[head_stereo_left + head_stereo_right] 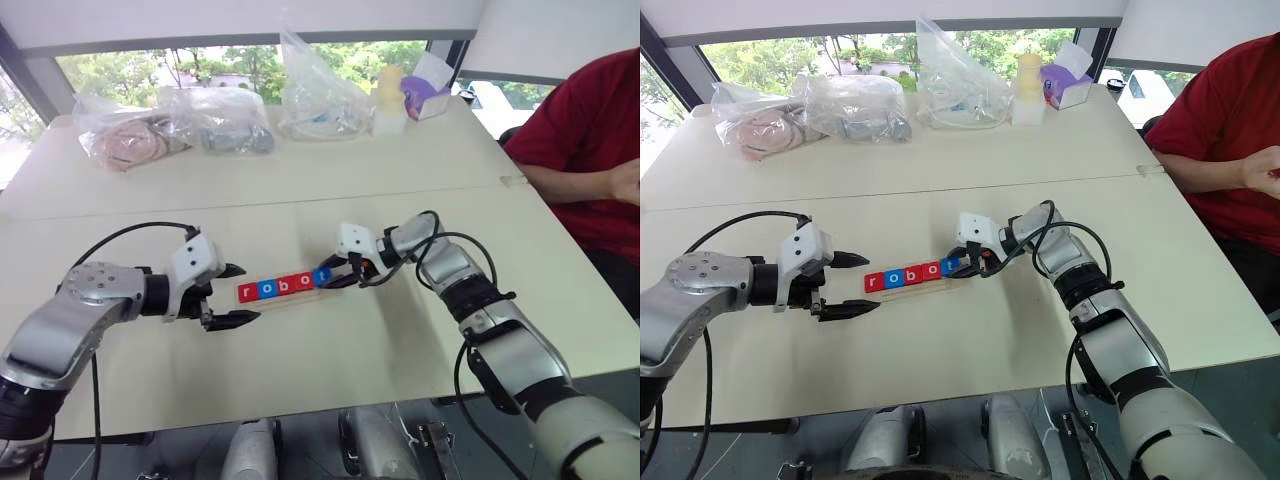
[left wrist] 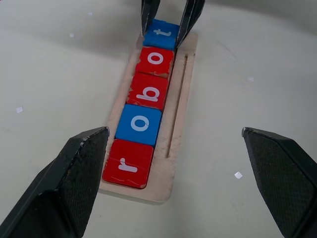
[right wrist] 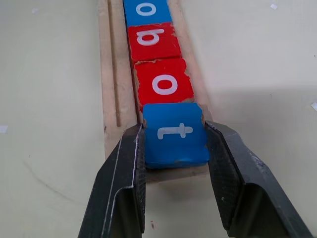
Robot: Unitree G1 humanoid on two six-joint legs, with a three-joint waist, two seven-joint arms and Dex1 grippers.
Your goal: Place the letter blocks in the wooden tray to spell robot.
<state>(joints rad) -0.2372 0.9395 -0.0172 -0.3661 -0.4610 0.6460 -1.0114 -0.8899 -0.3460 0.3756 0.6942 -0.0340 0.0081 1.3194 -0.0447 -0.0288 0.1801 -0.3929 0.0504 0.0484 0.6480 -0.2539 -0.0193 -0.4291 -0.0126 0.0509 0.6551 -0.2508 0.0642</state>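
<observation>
From the head camera we see the wooden tray (image 1: 283,291) lying on the pale table (image 1: 330,340) between our two arms, with the five letter blocks (image 1: 281,286) in a row inside it, spelling robot. Our left gripper (image 1: 232,295) hovers just beside the tray's r end, fingers spread wide and holding nothing. Our right gripper (image 1: 336,275) meets the tray's other end. Behind lie clear plastic bags (image 1: 180,125), a pale bottle (image 1: 389,100) and a purple tissue box (image 1: 428,92); a person in a red shirt (image 1: 590,130) sits at the table's right edge. The near half of the table is bare, leaving room on both sides of the tray.

The left wrist camera adds what the head view cannot: the red r block (image 2: 128,164), blue o, red b and red o sit edge to edge against one rim, a groove running along the other side, and the right gripper's fingers straddle the blue t block (image 2: 161,33).

The right wrist camera shows those fingers (image 3: 126,173) pinching the t block (image 3: 175,134) by its two side edges, at the tray's end lip, touching the red o.
</observation>
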